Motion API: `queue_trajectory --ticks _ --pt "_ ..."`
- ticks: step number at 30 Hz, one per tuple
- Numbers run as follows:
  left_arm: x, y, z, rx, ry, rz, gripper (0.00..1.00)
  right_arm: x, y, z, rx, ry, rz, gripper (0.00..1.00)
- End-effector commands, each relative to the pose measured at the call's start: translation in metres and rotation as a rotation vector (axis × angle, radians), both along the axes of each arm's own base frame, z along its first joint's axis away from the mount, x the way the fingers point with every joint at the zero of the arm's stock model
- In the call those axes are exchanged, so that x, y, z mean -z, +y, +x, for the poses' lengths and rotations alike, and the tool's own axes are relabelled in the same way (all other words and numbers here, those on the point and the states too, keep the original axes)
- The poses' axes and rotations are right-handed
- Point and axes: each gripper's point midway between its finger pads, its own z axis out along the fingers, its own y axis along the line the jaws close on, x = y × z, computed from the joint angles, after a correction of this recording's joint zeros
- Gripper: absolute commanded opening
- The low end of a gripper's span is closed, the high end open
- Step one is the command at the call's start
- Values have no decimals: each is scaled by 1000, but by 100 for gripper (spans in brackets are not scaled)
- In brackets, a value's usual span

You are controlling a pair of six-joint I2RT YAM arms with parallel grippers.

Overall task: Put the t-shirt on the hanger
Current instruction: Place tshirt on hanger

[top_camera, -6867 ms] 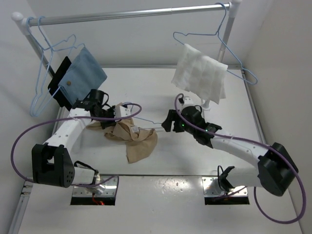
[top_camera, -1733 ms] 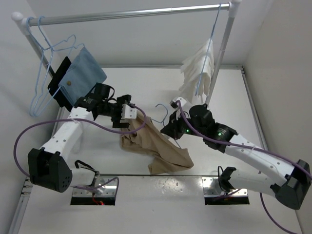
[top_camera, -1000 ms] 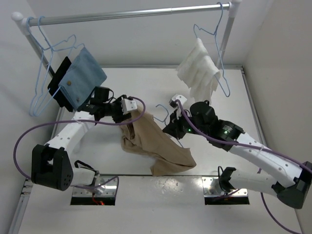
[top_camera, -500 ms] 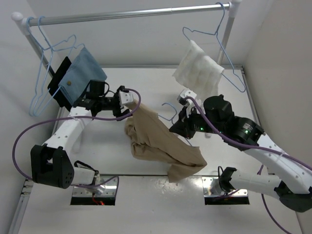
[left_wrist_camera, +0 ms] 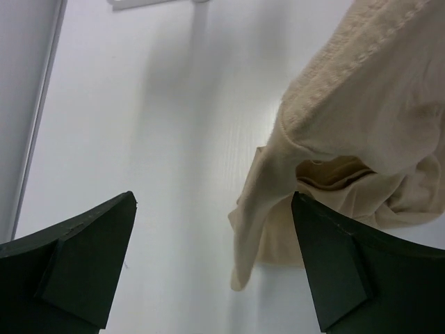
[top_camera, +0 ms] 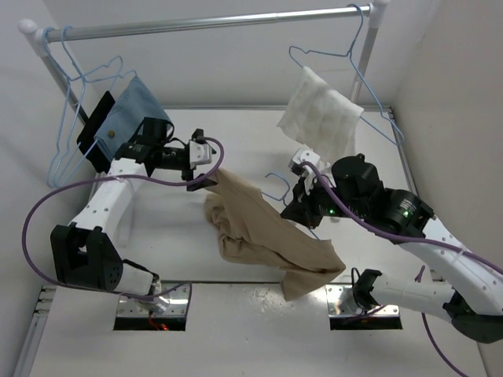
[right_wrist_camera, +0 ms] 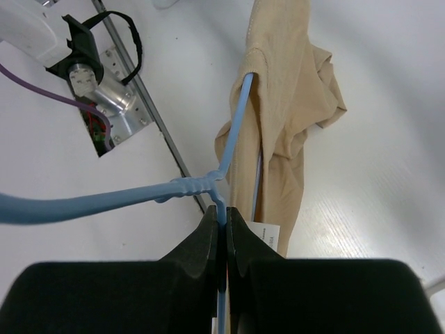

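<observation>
The tan t-shirt hangs bunched from a pale-blue wire hanger and is lifted above the table. My right gripper is shut on the hanger's wire just below its twisted neck, and one hanger arm runs up into the t-shirt. In the right wrist view the jaws of the right gripper pinch the wire. My left gripper is open at the t-shirt's upper left corner and holds nothing. In the left wrist view the t-shirt droops to the right of the left gripper, partly behind its right finger.
A metal rail spans the back. A white cloth hangs on a blue hanger at the right, near the upright post. A blue cloth and a black cloth hang on hangers at the left.
My left gripper has opened, let go of the t-shirt and risen. The right arm has carried the hanger and t-shirt higher and to the right. The white cloth's hanger swung.
</observation>
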Motion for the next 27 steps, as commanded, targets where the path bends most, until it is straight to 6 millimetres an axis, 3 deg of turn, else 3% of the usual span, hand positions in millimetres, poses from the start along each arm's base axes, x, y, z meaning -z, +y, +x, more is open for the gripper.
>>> queue_trajectory --ticks 1,3,5,6,7,11,16,22,27 --pt "-4 -24 -21 141 -2 -31 100 -26 4 4 -7 -68 65 0" --pt "11 -32 -34 198 33 1 97 -27 6 5 -7 -67 64 0" --pt "19 -37 -38 226 46 32 57 -31 7 7 -7 -72 68 0" --pt "29 -34 -37 224 62 62 38 -43 7 8 1 -93 86 0" --pt "28 -29 -41 229 76 71 0 -40 5 7 1 -85 77 0" --pt "33 6 -21 153 100 86 0 -48 -6 6 32 -105 76 0" --pt "34 22 -11 129 119 94 0 -55 -17 4 70 -122 84 0" --pt "38 29 -9 114 131 95 0 -60 -27 2 101 -126 80 0" --pt "33 31 6 62 104 82 0 -63 -14 9 85 -121 87 0"
